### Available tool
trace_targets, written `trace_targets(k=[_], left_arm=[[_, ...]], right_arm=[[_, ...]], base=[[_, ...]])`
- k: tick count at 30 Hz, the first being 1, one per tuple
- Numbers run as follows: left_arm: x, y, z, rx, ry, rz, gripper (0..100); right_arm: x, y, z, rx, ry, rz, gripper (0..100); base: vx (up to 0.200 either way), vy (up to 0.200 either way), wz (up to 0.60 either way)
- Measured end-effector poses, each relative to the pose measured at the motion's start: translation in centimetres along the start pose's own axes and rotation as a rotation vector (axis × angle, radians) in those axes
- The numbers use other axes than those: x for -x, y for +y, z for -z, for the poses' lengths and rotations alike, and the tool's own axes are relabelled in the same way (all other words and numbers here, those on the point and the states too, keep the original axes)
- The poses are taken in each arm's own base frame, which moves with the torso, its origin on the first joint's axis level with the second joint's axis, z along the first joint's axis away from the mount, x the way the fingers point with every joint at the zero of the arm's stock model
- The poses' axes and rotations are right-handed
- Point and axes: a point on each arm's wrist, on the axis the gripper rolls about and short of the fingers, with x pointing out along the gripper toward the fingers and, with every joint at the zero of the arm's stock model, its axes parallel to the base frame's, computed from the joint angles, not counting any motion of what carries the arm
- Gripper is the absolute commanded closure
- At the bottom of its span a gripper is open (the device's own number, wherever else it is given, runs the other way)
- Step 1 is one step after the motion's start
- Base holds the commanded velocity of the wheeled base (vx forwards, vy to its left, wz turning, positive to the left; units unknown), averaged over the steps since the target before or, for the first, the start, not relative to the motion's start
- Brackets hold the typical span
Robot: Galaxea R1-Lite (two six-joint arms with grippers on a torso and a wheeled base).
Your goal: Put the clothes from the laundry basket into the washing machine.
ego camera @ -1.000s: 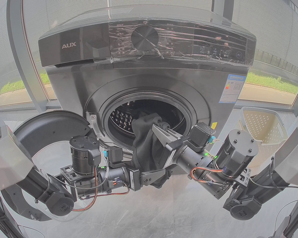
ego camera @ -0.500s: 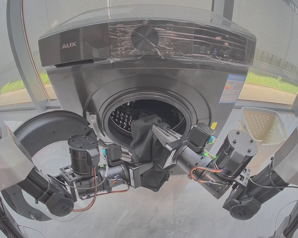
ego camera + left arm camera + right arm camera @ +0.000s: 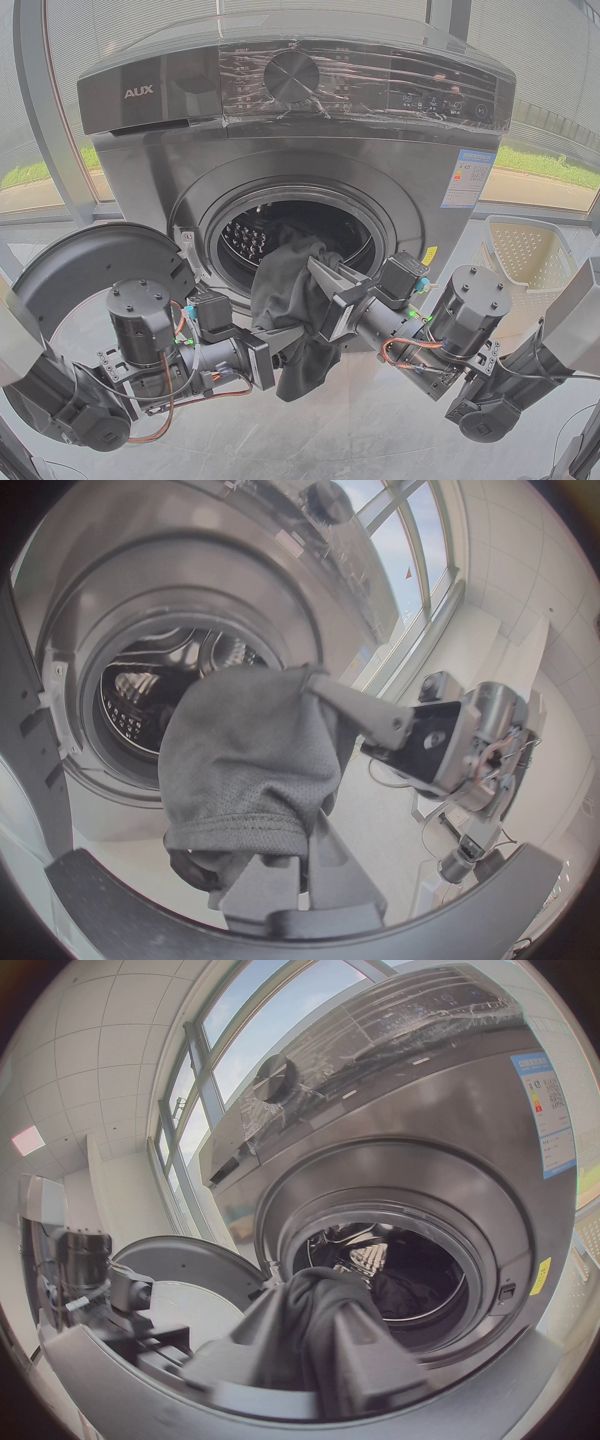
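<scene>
The washing machine [image 3: 300, 156] drum [image 3: 250, 237] has some dark laundry [image 3: 400, 1291] inside, and a dark garment [image 3: 284, 294] hangs half out of the opening. The right gripper [image 3: 315, 267] pinches its top and the left gripper [image 3: 292, 337] clamps its lower edge. The left arm has backed off leftward, so the cloth hangs lower now.

A tall glazed window [image 3: 550, 125] runs across the back, and a grey curved post [image 3: 44, 125] forms part of its frame. Outside the window lies a strip of green grass [image 3: 550, 165], with a pale paved path [image 3: 531, 190] between it and the glass. On the near side of the window spreads a glossy grey stone floor [image 3: 350, 431], and a white tiled ceiling [image 3: 81, 1054] adjoins the window's frame, with a small lit panel [image 3: 28, 1140] set among its tiles.
</scene>
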Motion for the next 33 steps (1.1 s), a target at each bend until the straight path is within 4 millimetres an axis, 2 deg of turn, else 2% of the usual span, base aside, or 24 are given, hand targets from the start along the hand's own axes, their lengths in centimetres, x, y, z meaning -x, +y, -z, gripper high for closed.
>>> trace_targets(k=[8,14,22,33], left_arm=[[1.5,-0.8,-1.5,-0.021,-0.096,0.034,100],[1.4,-1.0,-2.5,-0.031,-0.146,0.037,100],[1.2,-1.0,-2.8,-0.033,-0.162,0.027,100],[1.0,-0.8,-3.1,-0.033,-0.176,0.005,100]], right_arm=[[0.4,-1.8,1.4,0.009,0.061,0.054,0],[1.1,-2.7,2.2,0.018,0.106,0.085,0],[2.1,-3.6,3.1,0.033,0.164,0.114,0],[3.4,-3.7,4.2,0.05,0.234,0.104,0]], base=[[0.0,0.0,0.0],[0.0,0.0,0.0],[0.0,0.0,0.0],[0.0,0.0,0.0]])
